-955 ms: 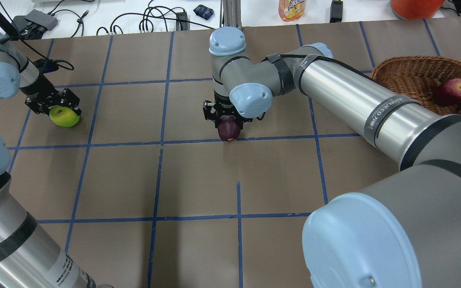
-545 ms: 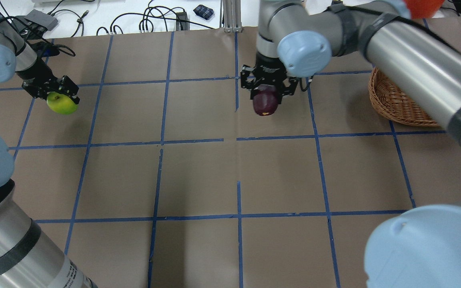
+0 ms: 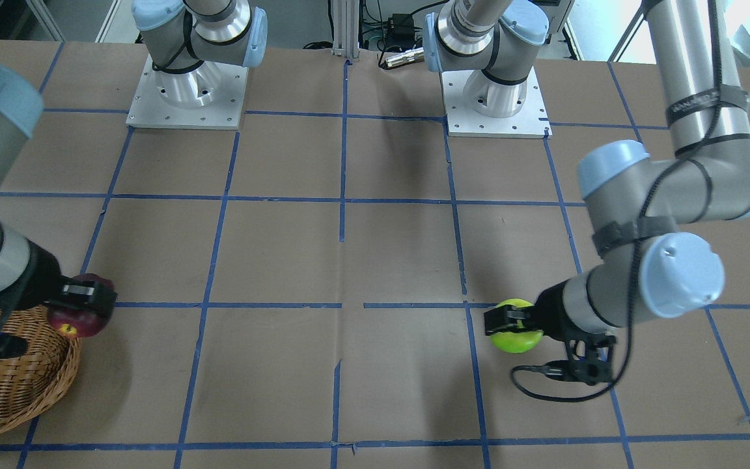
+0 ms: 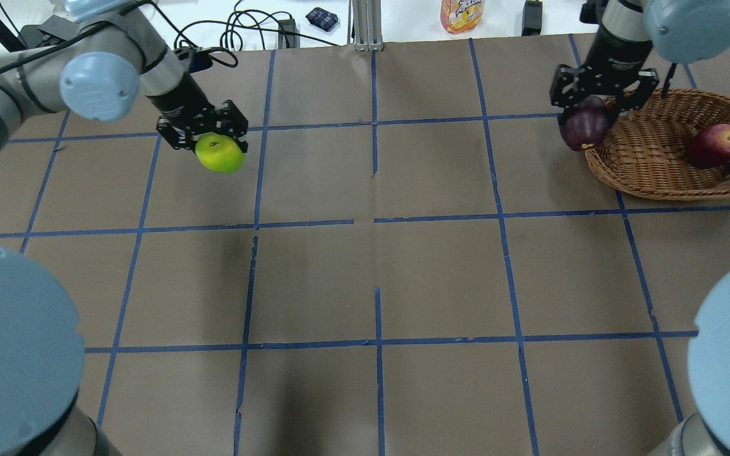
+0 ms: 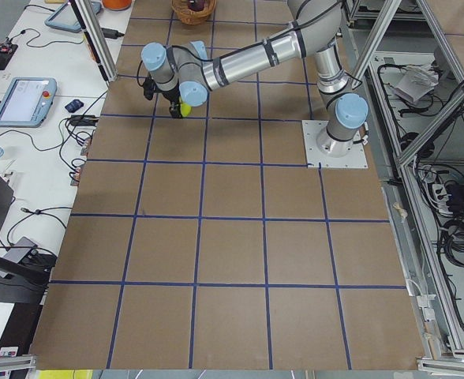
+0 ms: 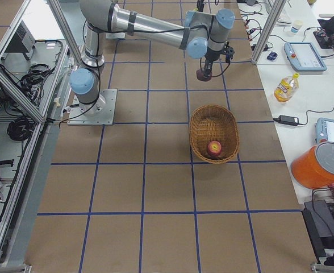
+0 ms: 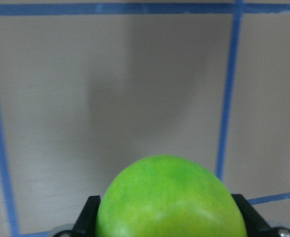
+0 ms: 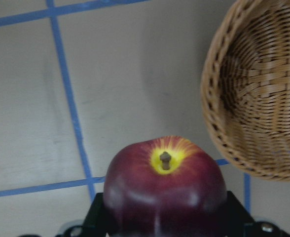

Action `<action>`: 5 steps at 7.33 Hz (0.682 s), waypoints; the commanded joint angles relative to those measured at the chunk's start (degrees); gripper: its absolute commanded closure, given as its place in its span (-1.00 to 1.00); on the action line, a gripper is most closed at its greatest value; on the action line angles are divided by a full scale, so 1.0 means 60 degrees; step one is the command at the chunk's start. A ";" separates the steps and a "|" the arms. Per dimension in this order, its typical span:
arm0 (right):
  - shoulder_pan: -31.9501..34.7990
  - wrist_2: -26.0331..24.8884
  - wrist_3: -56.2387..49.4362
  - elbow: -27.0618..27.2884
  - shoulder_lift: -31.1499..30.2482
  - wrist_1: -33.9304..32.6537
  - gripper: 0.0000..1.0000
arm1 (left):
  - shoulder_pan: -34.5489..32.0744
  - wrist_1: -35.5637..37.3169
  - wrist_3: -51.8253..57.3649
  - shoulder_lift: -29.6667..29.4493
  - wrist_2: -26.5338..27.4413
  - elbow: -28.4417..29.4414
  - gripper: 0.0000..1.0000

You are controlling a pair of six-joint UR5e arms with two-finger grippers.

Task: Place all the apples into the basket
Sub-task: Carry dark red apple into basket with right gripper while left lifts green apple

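Overhead view, working from the bottom edge upward.

- Bottom corners: large grey and blue arm joints, blurred by closeness. Between them is the brown counter (image 4: 314, 278), marked into squares by blue tape (image 4: 301, 223).
- Upper left: the left gripper (image 4: 208, 136) is clamped on the green apple (image 4: 220, 154), one black finger on each side. The apple is held clear of the counter. In the left wrist view it fills the bottom centre, with brown paper and a soft shadow beyond it.
- Upper right: the right gripper (image 4: 601, 104) is gripping the maroon apple (image 4: 583, 128), which is also off the counter. In this view the apple overlaps the left end of the basket (image 4: 656, 189).
- Right wrist view: the maroon apple is stem-up with a yellow patch round the stem. The basket rim is at the upper right, with bare counter directly past the apple. So the apple is beside the rim and not over the bowl.
- Front-facing view: the maroon apple sits at the left edge, just above the basket rim.
- Basket, right side: the red apple (image 4: 715, 145) lies inside against the wicker.
- Top edge, past the counter: a white bench holds black cables (image 4: 238, 28) and an orange drink bottle (image 4: 463, 14).
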 commanded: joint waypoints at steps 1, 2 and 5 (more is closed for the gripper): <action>-0.1583 -0.0118 -0.2687 0.0043 0.0907 -0.1328 1.00 | -0.2125 0.2261 -0.2258 -0.0249 -0.0040 -0.0182 1.00; -0.1995 -0.0190 -0.3843 0.0044 0.1464 -0.2413 1.00 | -0.2713 0.2451 -0.3093 -0.0412 0.0454 -0.0414 1.00; -0.2482 -0.0176 -0.4687 0.0073 0.1966 -0.2614 0.68 | -0.3699 0.3804 -0.4388 -0.0953 0.1089 -0.1250 1.00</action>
